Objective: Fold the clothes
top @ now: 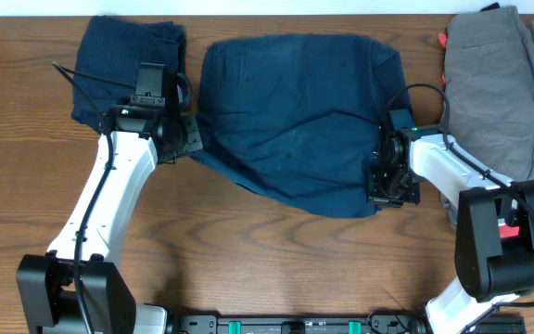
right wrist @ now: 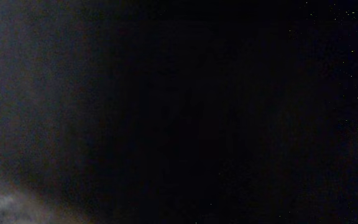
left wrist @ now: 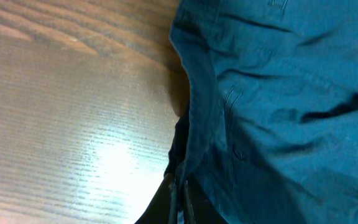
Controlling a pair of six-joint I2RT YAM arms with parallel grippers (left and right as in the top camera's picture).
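At the middle of the table (top: 276,260), your navy shorts (top: 295,121) lie spread. Your left gripper (top: 191,139) is clamped on the shorts' left hem. Your right gripper (top: 387,186) sits closed at their right edge, though you cannot tell whether it pinches cloth, and grey trousers (top: 503,83) lie right of the shorts.

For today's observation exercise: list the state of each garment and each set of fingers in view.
Navy shorts: spread open, unfolded.
Navy garment, top left: folded.
Grey trousers: lying loose, untouched.
Coral-pink piece: only a sliver visible.
Left fingers: shut on shorts' left edge.
Right fingers: shut at shorts' right edge; grip unseen.
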